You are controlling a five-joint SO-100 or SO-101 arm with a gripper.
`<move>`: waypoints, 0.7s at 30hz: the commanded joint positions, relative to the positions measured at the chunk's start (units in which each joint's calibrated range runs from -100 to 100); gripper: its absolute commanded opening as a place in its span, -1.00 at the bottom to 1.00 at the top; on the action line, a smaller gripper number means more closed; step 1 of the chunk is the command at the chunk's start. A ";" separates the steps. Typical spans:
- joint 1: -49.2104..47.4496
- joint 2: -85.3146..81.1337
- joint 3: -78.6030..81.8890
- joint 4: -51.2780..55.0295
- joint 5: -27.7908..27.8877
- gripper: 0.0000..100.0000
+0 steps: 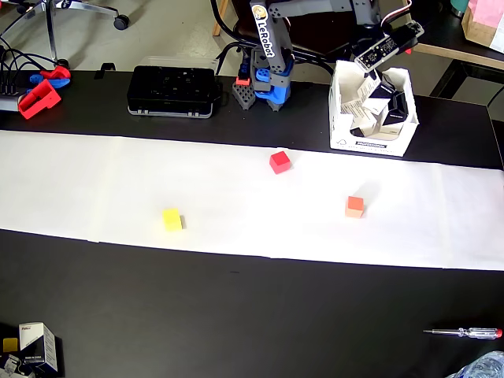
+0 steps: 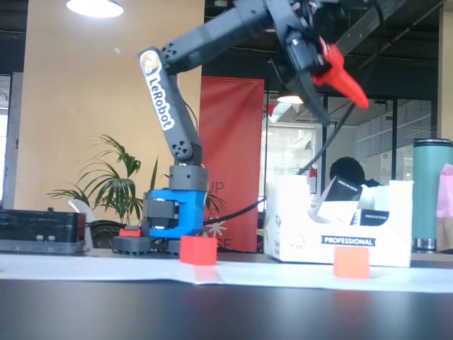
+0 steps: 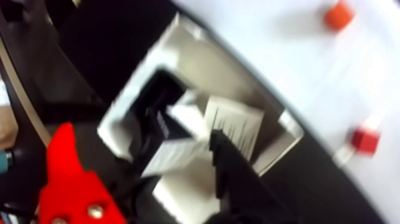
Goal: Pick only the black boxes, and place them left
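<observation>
Above the large white open-topped cardboard carton (image 1: 370, 146) at the right of the overhead view, the arm's two-finger gripper (image 2: 338, 93) hangs with its red finger and black finger spread apart and nothing between them. Several glossy black boxes with white printed sides (image 1: 378, 106) lie jumbled inside that carton, some tilted; the fixed view shows two of them (image 2: 345, 193) poking above its rim, and the blurred wrist view looks straight down on them (image 3: 178, 128). On the white paper strip (image 1: 94, 189) sit a small red cube (image 1: 279, 162), a small orange cube (image 1: 355, 206) and a small yellow cube (image 1: 172, 219), well apart from one another. Another black-and-white box (image 1: 37, 346) sits at the lower left corner of the black table (image 1: 252, 315).
</observation>
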 commanded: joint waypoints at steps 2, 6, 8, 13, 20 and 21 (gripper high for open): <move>13.81 -10.94 -4.60 -7.37 6.73 -0.14; 23.95 -14.33 -3.10 -12.61 9.15 -0.14; 29.41 -16.15 0.45 -15.79 10.26 -0.15; 41.79 -24.37 13.30 -28.19 12.31 -0.42; 53.23 -40.17 33.52 -46.40 12.41 -0.80; 54.27 -42.31 35.73 -48.39 12.41 -0.83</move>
